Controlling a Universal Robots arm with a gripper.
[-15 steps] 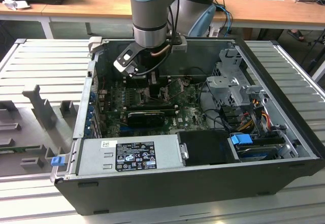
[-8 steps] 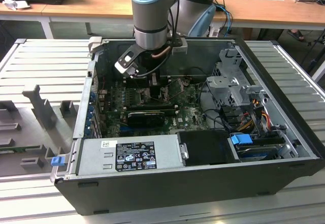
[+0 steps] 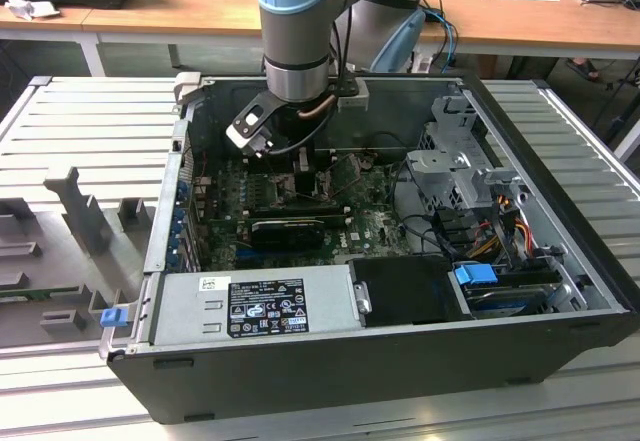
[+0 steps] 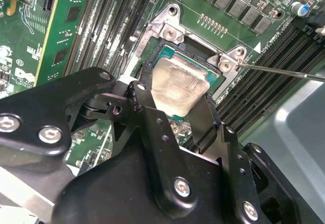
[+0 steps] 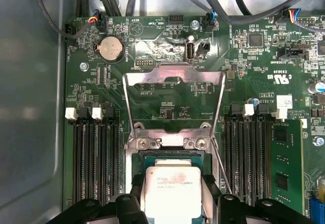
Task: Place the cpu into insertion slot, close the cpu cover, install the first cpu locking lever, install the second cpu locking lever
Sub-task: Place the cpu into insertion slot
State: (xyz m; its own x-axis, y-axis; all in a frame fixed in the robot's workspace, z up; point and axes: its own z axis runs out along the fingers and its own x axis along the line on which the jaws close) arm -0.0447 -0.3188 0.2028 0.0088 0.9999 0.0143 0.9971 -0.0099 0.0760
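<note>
end effector (image 4: 176, 92) around one cpu (image 5: 170, 191) at one insertion slot (image 5: 152, 156)

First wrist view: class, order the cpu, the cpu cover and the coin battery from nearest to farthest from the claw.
1. The cpu, between the fingers of the claw.
2. The cpu cover, swung open just beyond the cpu.
3. The coin battery, beyond the cover's far end.

One cpu (image 5: 170, 193), one cpu cover (image 5: 172, 74), one insertion slot (image 4: 190, 49), one gripper (image 4: 176, 99), one coin battery (image 5: 110, 49) and one memory module (image 5: 287, 168) are counted.
</note>
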